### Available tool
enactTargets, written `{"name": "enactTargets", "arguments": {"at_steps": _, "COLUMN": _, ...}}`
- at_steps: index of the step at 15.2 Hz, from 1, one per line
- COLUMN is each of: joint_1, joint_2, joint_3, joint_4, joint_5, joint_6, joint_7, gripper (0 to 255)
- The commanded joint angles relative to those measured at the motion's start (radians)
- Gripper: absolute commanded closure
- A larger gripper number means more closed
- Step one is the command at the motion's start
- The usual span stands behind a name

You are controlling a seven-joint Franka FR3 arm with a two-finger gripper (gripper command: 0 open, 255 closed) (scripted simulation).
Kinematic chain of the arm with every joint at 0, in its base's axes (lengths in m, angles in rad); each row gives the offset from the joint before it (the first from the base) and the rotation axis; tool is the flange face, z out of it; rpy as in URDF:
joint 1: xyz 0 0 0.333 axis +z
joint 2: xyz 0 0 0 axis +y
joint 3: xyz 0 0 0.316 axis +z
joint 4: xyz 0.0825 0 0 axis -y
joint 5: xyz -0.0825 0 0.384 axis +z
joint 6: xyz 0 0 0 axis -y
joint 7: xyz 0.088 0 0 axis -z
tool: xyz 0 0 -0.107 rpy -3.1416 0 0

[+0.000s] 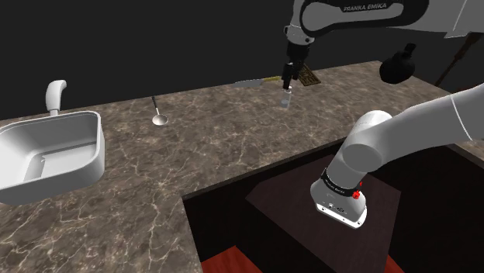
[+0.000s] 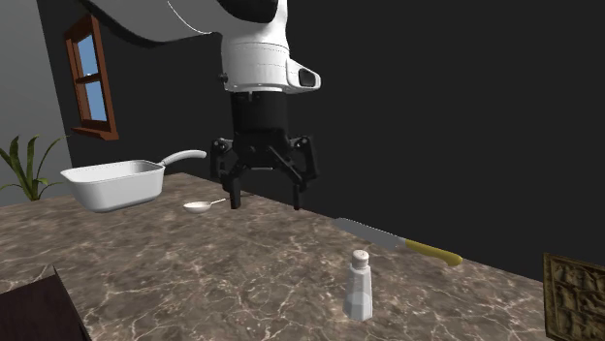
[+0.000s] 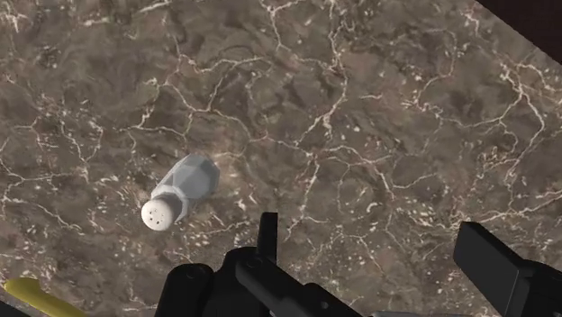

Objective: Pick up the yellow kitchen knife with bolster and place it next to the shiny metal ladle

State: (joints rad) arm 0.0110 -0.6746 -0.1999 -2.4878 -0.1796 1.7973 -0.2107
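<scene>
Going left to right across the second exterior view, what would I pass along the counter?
White pan → ladle → the robot's open hand, hovering → yellow-handled knife → brown carved board at the right edge.

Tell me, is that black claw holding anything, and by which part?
Nothing. The gripper hangs open above the counter, and the yellow-handled knife lies untouched on it.

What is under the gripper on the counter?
Marbled counter, a white shaker standing slightly aside of the open gripper, and the yellow end of the knife. The gripper's body covers the nearest counter.
</scene>
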Motion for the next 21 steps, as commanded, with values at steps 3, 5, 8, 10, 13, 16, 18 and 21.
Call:
{"name": "enactTargets", "arguments": {"at_steps": 3, "joint_1": 0.015, "joint_2": 0.091, "joint_3": -0.115, "joint_4": 0.030, "joint_5": -0.042, "joint_6": 0.094, "joint_7": -0.214, "gripper": 0}}
{"name": "enactTargets", "arguments": {"at_steps": 5, "joint_1": 0.029, "joint_2": 0.150, "joint_3": -0.172, "joint_4": 0.056, "joint_5": -0.048, "joint_6": 0.142, "joint_7": -0.319, "gripper": 0}}
{"name": "enactTargets", "arguments": {"at_steps": 8, "joint_1": 0.060, "joint_2": 0.253, "joint_3": -0.256, "joint_4": 0.109, "joint_5": -0.036, "joint_6": 0.210, "joint_7": -0.482, "gripper": 0}}
{"name": "enactTargets", "arguments": {"at_steps": 10, "joint_1": 0.084, "joint_2": 0.330, "joint_3": -0.310, "joint_4": 0.154, "joint_5": -0.010, "joint_6": 0.251, "joint_7": -0.597, "gripper": 0}}
{"name": "enactTargets", "arguments": {"at_steps": 13, "joint_1": 0.122, "joint_2": 0.459, "joint_3": -0.385, "joint_4": 0.234, "joint_5": 0.059, "joint_6": 0.302, "joint_7": -0.780, "gripper": 0}}
{"name": "enactTargets", "arguments": {"at_steps": 16, "joint_1": 0.148, "joint_2": 0.603, "joint_3": -0.442, "joint_4": 0.329, "joint_5": 0.167, "joint_6": 0.334, "joint_7": -0.977, "gripper": 0}}
{"name": "enactTargets", "arguments": {"at_steps": 18, "joint_1": 0.149, "joint_2": 0.705, "joint_3": -0.461, "joint_4": 0.402, "joint_5": 0.254, "joint_6": 0.341, "joint_7": -1.112, "gripper": 0}}
{"name": "enactTargets", "arguments": {"at_steps": 21, "joint_1": 0.116, "joint_2": 0.856, "joint_3": -0.454, "joint_4": 0.525, "joint_5": 0.382, "joint_6": 0.329, "joint_7": -1.300, "gripper": 0}}
